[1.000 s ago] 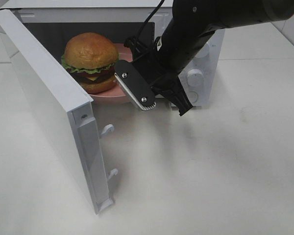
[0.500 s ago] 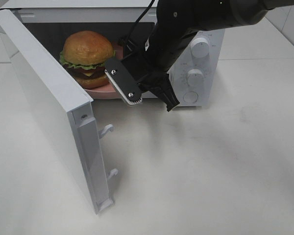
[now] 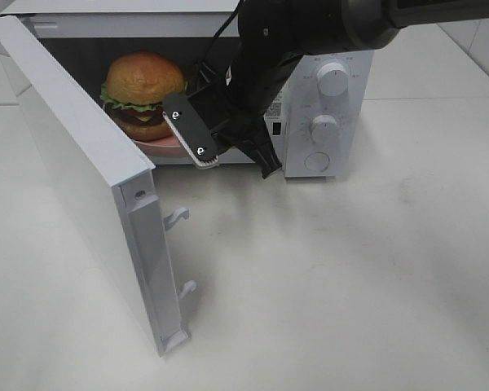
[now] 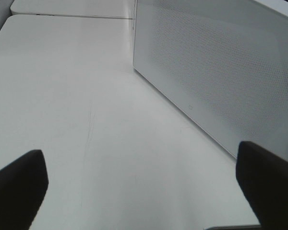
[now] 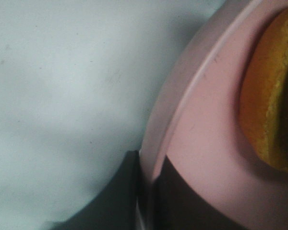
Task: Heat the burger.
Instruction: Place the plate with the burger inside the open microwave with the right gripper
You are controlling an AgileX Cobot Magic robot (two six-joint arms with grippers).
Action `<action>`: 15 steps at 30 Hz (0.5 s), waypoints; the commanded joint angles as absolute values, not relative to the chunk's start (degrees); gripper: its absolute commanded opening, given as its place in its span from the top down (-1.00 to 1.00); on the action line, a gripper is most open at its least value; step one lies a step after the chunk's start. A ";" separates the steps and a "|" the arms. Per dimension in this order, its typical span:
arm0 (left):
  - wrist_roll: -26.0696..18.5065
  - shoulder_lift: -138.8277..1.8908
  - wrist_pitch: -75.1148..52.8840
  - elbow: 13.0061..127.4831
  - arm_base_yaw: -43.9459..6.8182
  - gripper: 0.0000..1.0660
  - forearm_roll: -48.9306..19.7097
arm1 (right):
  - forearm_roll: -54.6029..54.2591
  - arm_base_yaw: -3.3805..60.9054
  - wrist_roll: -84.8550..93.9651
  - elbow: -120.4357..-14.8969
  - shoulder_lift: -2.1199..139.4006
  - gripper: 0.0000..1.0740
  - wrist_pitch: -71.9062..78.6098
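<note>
Item, burger (image 3: 145, 85): sat upright on the pink plate (image 3: 157, 147), inside the open microwave (image 3: 326, 49) at the far side of the tabletop (image 3: 350, 285).
Item, right gripper (image 3: 228, 159): reached into the cavity mouth, clamped on the plate's near rim; the right wrist view showed that rim pinched between the dark jaws.
Item, left gripper (image 4: 144, 191): spread wide and empty, low over the tabletop beside the perforated outer face of the door (image 4: 216, 81).
Item, door (image 3: 81, 163): swung wide open towards the near left corner of the tabletop.
Stage, judged: plate being seated in the cavity; door and dials (image 3: 332, 80) not yet dealt with.
Risk, tilt: a one-sided rim hold could let the plate dip, and the tall burger might slide or shed its top bun.
Risk, depth: the plate's front rim looked close to the sill; released there, it could foul the closing door.
Risk, retreat: pulling back before the jaws part would probably drag the plate out.
Risk, collision: closing the door early would strike the right arm in the doorway.
</note>
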State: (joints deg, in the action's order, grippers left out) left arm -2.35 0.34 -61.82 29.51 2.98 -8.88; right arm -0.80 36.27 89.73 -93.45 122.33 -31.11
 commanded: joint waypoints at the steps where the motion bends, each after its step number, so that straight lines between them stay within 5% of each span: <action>1: -2.23 1.20 -61.36 29.45 2.92 -0.87 -9.00 | -0.46 36.21 87.32 -96.89 123.24 0.99 -28.53; 15: -2.23 1.20 -61.36 29.45 2.92 -0.87 -9.00 | 2.23 36.21 83.88 -103.93 129.09 0.98 -29.91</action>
